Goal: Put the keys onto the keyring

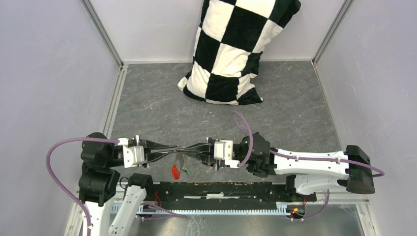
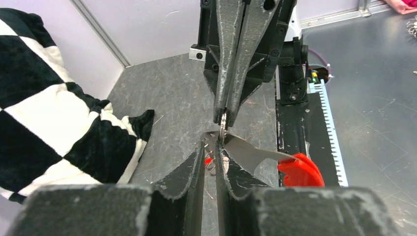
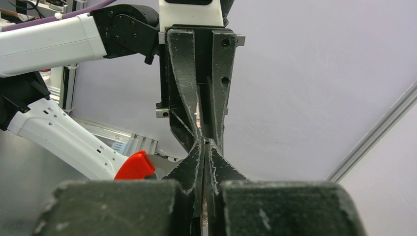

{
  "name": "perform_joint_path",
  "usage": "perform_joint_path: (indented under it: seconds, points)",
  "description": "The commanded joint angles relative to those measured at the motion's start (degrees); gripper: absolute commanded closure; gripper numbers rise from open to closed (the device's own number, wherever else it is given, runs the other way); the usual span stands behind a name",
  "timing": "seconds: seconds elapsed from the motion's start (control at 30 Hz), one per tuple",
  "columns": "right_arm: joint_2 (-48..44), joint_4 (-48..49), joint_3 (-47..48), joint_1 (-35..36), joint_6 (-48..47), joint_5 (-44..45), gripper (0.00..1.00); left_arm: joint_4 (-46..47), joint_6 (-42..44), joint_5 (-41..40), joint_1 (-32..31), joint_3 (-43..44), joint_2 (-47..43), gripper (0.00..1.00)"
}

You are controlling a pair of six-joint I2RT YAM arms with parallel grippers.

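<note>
- Both sets of jaws meet tip to tip over the table [image 1: 147, 105].
- Right gripper [image 3: 205, 145] is pinched tight on the keyring [image 2: 223, 122] wire, fob [image 1: 175, 171] dangling underneath.
- Left gripper [image 2: 215, 147] jaws are narrow around wire bits, can't tell if it's gripping.

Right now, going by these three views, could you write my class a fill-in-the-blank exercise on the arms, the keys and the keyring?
1. The cushion at the back is checked black and ____.
2. The right gripper has its jaws ____ on the keyring.
3. In the top view, one key shows a ____ head.
Missing words: white; shut; green.
</note>
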Motion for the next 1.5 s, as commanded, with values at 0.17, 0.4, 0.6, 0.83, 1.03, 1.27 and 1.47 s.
perform_joint_path:
  seconds: [0.17, 0.4, 0.6, 0.83, 1.03, 1.27, 1.47]
  points:
    - [-1.44, 4.01, 1.13, -0.09, -0.91, 2.41, 0.99, -9.18, 5.60, 2.66, 0.03, 1.13, -0.94, 0.80]
    - [-0.98, 3.75, 1.39, -0.08, -0.46, 1.50, 0.99, -9.65, 6.92, 1.82, 0.03, 1.61, -0.04, 0.74]
    - [-0.35, 3.58, 1.92, -0.06, 0.30, 0.18, 0.99, -9.21, 6.13, 1.94, 0.04, 2.01, 1.23, 0.74]
    - [0.84, 3.41, 2.36, -0.05, 1.18, -0.80, 0.99, -1.23, -1.94, 1.57, 0.04, 0.89, 0.58, 0.75]
    - [1.03, 3.34, 2.44, -0.01, 1.33, -0.94, 0.99, 0.54, -4.67, 1.78, 0.04, 1.12, 0.50, 0.75]
    - [0.52, 4.05, 2.05, -0.01, 1.20, -0.22, 0.99, 0.32, -4.76, 3.11, -0.01, 0.56, -0.40, 0.79]
    - [0.37, 6.13, 1.67, 0.05, 1.97, -0.26, 0.99, 0.22, -3.31, 2.54, 0.04, -0.14, -0.66, 0.88]
